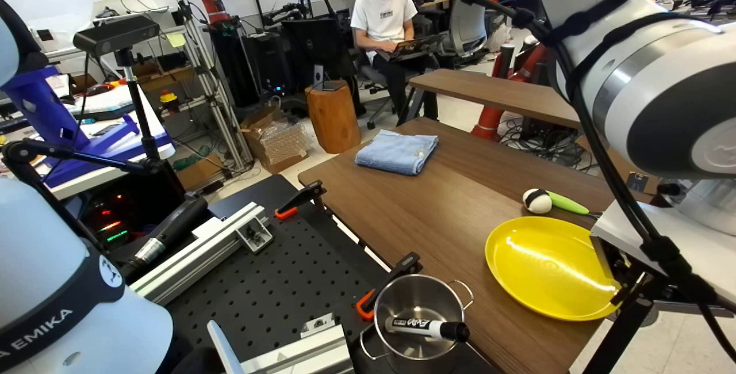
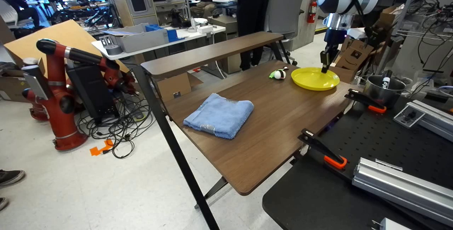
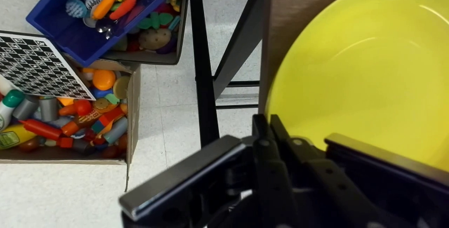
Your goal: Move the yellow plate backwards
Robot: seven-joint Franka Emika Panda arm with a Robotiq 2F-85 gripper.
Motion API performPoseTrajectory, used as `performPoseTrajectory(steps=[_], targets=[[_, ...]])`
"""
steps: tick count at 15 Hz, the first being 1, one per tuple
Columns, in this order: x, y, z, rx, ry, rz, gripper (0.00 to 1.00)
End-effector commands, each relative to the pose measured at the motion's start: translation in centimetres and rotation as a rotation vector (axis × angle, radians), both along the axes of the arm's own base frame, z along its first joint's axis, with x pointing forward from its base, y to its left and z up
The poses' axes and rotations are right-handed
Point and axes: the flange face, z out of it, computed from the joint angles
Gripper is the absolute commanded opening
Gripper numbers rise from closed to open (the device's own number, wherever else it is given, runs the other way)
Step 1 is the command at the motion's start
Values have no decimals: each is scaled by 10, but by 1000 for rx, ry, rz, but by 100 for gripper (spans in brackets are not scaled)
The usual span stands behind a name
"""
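The large round yellow plate lies on the brown table close to the end edge where my arm reaches down. It also shows in an exterior view. In the wrist view the plate fills the right side. My gripper has its fingers nearly together with the plate's rim between them, one finger inside and one outside. In the exterior views the gripper points down at the rim on the table-end side; in an exterior view the gripper is partly hidden by cables and the arm.
A green-handled utensil with a black-and-white head lies beside the plate. A folded blue towel lies farther along the table. A steel pot holding a marker stands by the clamps. Toy boxes stand on the floor beyond the table edge.
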Motion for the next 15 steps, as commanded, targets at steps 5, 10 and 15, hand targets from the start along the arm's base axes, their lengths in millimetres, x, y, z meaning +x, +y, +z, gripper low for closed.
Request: performPoseTrajectory(steps=[5, 10, 15], targets=[[0, -2, 6, 29, -35, 54, 1], [0, 0, 30, 54, -73, 98, 1], [-1, 8, 65, 84, -112, 150, 1]])
